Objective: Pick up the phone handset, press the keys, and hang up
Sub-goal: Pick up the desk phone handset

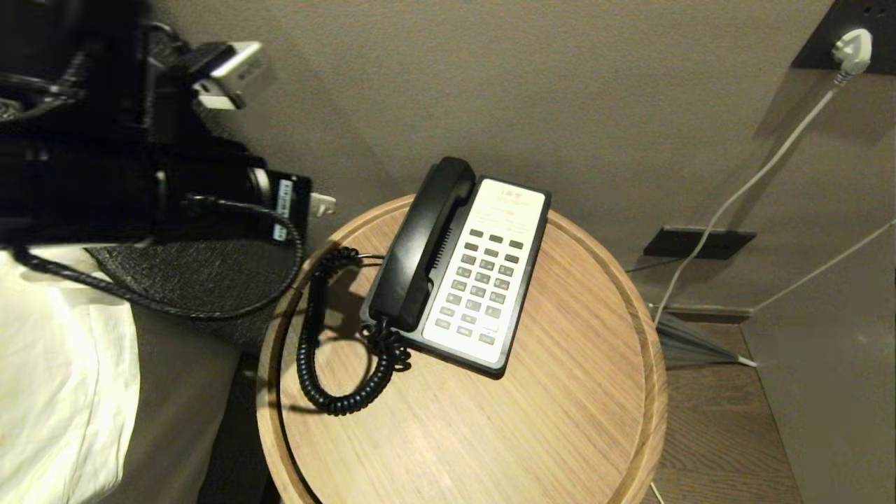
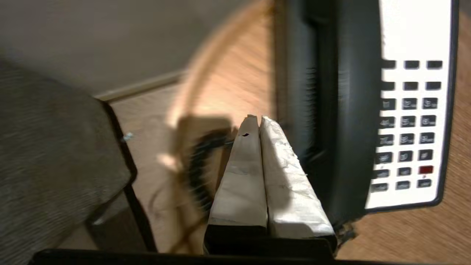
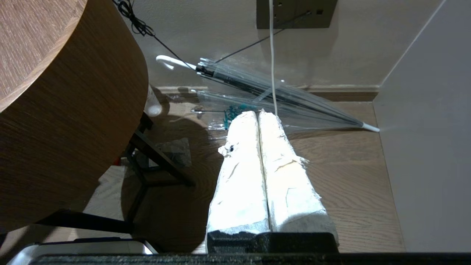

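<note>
The left hand [image 2: 259, 121], clenched and empty, hangs beside the cradled phone handset [image 1: 423, 245], apparently approaching to lift it.

bare round table [image 1: 560, 392] right of phone base [image 1: 490, 280], coiled cord [image 1: 329, 364] probably crowding left side

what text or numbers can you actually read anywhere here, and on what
None can be read for certain.
Phone base keypad: the keys carry marks, too blurred to read.
Top of the base's white faceplate: faint printed lines, too small to read.
White label on the left arm's black body: print too small to read.
Phone handset: no text seen.
</note>
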Robot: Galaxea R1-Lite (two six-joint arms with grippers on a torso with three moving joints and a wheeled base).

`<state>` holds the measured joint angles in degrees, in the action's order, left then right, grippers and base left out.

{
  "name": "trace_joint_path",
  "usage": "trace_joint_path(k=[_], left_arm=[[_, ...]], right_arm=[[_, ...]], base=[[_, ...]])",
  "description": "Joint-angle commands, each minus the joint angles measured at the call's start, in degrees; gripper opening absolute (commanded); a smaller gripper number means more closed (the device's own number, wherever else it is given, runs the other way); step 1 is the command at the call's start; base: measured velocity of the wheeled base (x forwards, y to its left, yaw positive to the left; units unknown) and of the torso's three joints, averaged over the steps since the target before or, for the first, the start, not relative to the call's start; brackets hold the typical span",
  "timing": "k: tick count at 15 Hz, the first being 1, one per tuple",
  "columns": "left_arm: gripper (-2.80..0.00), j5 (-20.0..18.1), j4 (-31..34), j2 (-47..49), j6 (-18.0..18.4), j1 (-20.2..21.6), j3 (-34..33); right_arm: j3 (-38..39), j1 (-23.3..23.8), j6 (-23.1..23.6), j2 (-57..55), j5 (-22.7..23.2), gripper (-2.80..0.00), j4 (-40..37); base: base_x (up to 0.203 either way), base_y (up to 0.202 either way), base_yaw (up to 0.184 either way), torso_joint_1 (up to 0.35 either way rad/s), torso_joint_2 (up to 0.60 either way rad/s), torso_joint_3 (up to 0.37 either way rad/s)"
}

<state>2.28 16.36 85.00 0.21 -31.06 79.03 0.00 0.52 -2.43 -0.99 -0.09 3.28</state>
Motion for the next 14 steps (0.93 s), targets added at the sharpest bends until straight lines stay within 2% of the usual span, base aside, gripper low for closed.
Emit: trace_joint_path(k=[1, 2, 3, 6, 12, 14], left_arm=[[-2.8, 1.9, 4.8, 6.3, -0.2, -4.4, 5.5], [-2.8, 2.8, 6.9, 6.6, -0.4, -5.1, 7.3], [0.0, 4.3, 7.6, 6.7, -0.5, -5.3, 8.7], [0.0, 6.2, 8.6, 6.3, -0.8, -5.7, 9.3], [0.0, 9.6, 8.8, 8.4, -0.5, -12.3, 12.2], [0.0, 11.3, 9.0, 8.8, 0.2, -12.6, 11.8]], right_arm=[[1.2, 0.0, 0.0, 0.0, 0.0, -2.8, 0.1], [1.2, 0.0, 0.0, 0.0, 0.0, -2.8, 0.1], [1.2, 0.0, 0.0, 0.0, 0.0, -2.8, 0.1], [1.2, 0.0, 0.0, 0.0, 0.0, -2.8, 0.1], [1.2, 0.0, 0.0, 0.0, 0.0, -2.8, 0.1], [1.2, 0.0, 0.0, 0.0, 0.0, -2.8, 0.1]], base=[[0.0, 0.0, 0.0, 0.0, 0.0, 0.0], [0.0, 0.0, 0.0, 0.0, 0.0, 0.0], [0.0, 0.0, 0.0, 0.0, 0.0, 0.0], [0.0, 0.0, 0.0, 0.0, 0.0, 0.0], [0.0, 0.0, 0.0, 0.0, 0.0, 0.0], [0.0, 0.0, 0.0, 0.0, 0.0, 0.0]])
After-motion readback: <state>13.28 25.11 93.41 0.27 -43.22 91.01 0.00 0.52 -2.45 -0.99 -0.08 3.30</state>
